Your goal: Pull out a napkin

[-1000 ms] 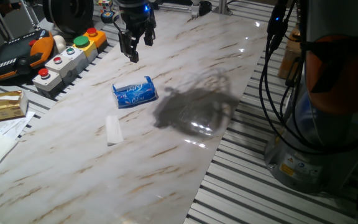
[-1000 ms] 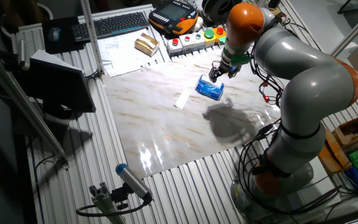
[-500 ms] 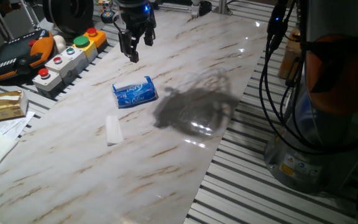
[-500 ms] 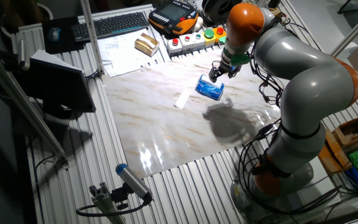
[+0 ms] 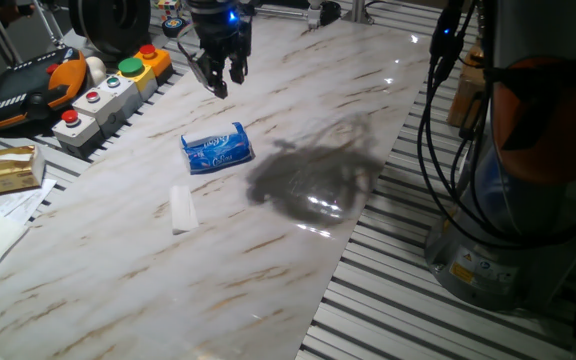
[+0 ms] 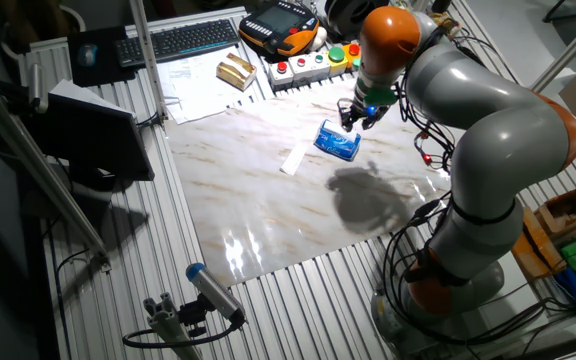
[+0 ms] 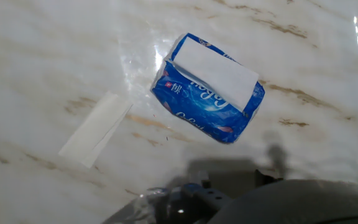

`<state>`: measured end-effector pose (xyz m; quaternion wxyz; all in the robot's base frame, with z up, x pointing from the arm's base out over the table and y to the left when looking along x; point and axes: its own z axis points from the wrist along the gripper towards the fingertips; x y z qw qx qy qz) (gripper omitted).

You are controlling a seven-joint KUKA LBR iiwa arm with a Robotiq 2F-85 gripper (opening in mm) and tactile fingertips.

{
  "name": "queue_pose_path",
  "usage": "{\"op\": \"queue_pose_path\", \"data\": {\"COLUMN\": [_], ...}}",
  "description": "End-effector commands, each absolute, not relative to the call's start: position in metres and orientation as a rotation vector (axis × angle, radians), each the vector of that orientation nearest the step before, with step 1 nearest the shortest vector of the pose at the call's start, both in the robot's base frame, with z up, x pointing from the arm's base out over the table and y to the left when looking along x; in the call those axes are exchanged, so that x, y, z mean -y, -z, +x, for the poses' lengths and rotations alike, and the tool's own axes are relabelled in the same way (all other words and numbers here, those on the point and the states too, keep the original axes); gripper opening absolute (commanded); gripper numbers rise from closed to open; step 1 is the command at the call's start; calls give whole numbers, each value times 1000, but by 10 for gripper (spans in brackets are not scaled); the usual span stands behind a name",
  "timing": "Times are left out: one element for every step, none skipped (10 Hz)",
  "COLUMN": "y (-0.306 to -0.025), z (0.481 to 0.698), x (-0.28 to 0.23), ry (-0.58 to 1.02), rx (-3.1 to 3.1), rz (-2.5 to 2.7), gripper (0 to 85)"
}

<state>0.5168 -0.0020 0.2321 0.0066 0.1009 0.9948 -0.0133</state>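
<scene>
1. Marble-patterned and glossy, the worktop (image 5: pixel 298 150) carries only a few small things, all lying flat on its pale, brown-veined surface.
2. Furthest left in the hand view lies a narrow folded white strip (image 7: pixel 96 129), set at a slant and clearly apart from the packet; the first fixed view shows it (image 5: pixel 181 208) below and left of the packet.
3. To its right sits the blue tissue packet (image 7: pixel 207 104) with white print, tilted on the worktop. The two fixed views show the same packet (image 5: pixel 217 148) (image 6: pixel 337 141) resting flat.
4. A white rectangle shows across the top face of the packet: the napkin (image 7: pixel 215 70), lying within the packet's outline, not drawn out onto the marble.
5. The tool (image 5: pixel 219 76) hangs above the worktop beyond the packet, touching nothing. Its two fingers stand apart with a clear gap and nothing between them. The other fixed view places it (image 6: pixel 356 118) just up and right of the packet.
6. A dark shadow of the arm falls on the marble right of the packet.
</scene>
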Motion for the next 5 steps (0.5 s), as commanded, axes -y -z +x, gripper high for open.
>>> {"op": "queue_pose_path", "data": {"y": [-229, -226, -222, -219, -215], "z": [518, 521, 523, 525, 526], "x": [3, 4, 5, 6, 7], "ry": [41, 36, 30, 28, 27], "rx": [-3109, -3108, -3105, -3104, -3101], "rz": [324, 322, 324, 334, 338], "gripper": [7, 7, 7, 7, 7]}}
